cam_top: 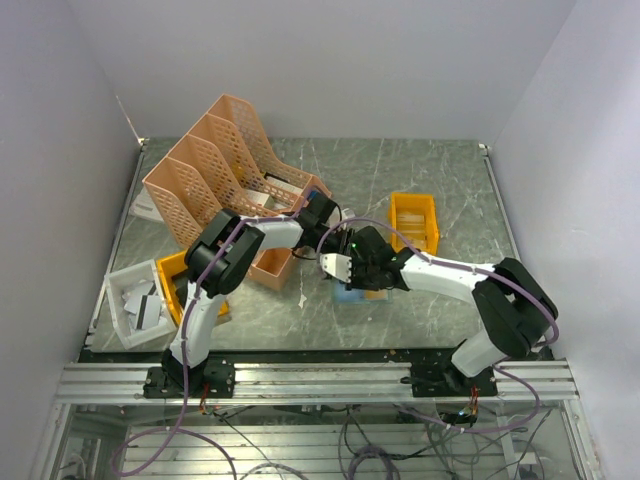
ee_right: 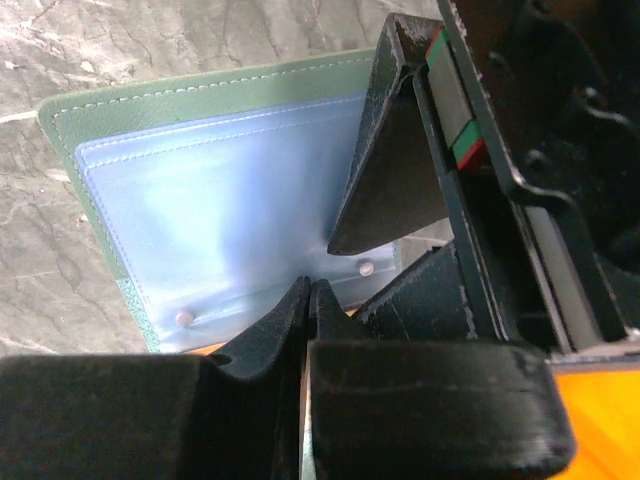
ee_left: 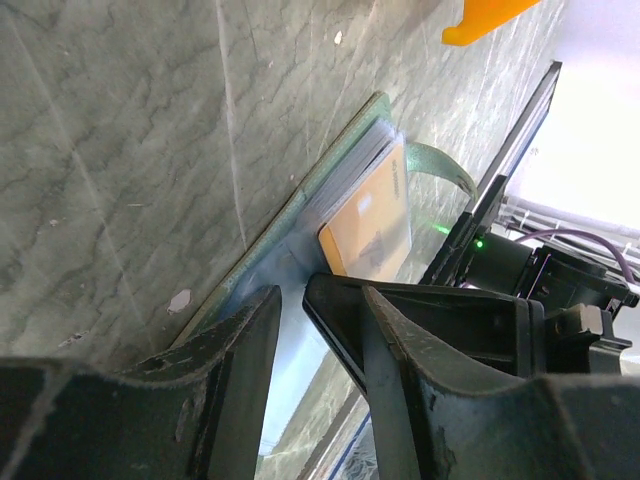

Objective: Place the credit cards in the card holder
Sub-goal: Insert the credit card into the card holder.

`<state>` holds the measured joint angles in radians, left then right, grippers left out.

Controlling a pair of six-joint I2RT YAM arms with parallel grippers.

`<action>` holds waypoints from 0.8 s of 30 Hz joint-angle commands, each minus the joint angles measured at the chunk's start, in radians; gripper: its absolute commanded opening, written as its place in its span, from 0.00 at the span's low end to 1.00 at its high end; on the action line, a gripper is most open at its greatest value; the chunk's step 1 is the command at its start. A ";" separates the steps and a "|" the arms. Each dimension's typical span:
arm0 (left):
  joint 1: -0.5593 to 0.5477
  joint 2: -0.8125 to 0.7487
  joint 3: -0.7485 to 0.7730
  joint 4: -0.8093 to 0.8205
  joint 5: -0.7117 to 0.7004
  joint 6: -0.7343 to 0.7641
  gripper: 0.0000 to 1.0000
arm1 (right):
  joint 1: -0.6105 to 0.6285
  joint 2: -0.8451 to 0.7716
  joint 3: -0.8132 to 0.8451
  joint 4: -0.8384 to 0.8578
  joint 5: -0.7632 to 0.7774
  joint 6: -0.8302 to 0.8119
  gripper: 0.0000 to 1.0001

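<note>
The left arm and the right arm are built of white links joined by black housings. Purple cables are looped along them. The left pincer and the right pincer are finished in matte black.

A robot lab test cell: plain white walls box in a marble-patterned surface, two arms are bolted to an aluminium rail, loose cables hang below, and a file rack and bins serve as props.
</note>
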<state>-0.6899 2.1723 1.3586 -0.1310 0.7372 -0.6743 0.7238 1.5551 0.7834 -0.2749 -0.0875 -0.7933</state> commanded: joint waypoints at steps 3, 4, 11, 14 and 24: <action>0.015 0.014 -0.051 -0.076 -0.099 0.035 0.51 | -0.048 -0.046 -0.005 -0.017 0.040 -0.019 0.00; 0.016 0.013 -0.052 -0.076 -0.099 0.035 0.51 | -0.055 -0.048 -0.003 -0.023 0.035 -0.023 0.00; 0.016 0.000 -0.052 -0.070 -0.102 0.033 0.51 | -0.093 -0.065 0.006 -0.072 -0.056 -0.040 0.00; 0.015 -0.026 -0.062 -0.034 -0.101 0.022 0.51 | -0.096 -0.094 0.009 -0.093 -0.173 -0.037 0.00; 0.015 -0.173 -0.099 0.077 -0.137 -0.008 0.52 | -0.161 -0.145 0.076 -0.274 -0.636 -0.118 0.17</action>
<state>-0.6830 2.0800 1.2793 -0.0963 0.6525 -0.6807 0.6109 1.4448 0.8150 -0.4366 -0.4870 -0.8436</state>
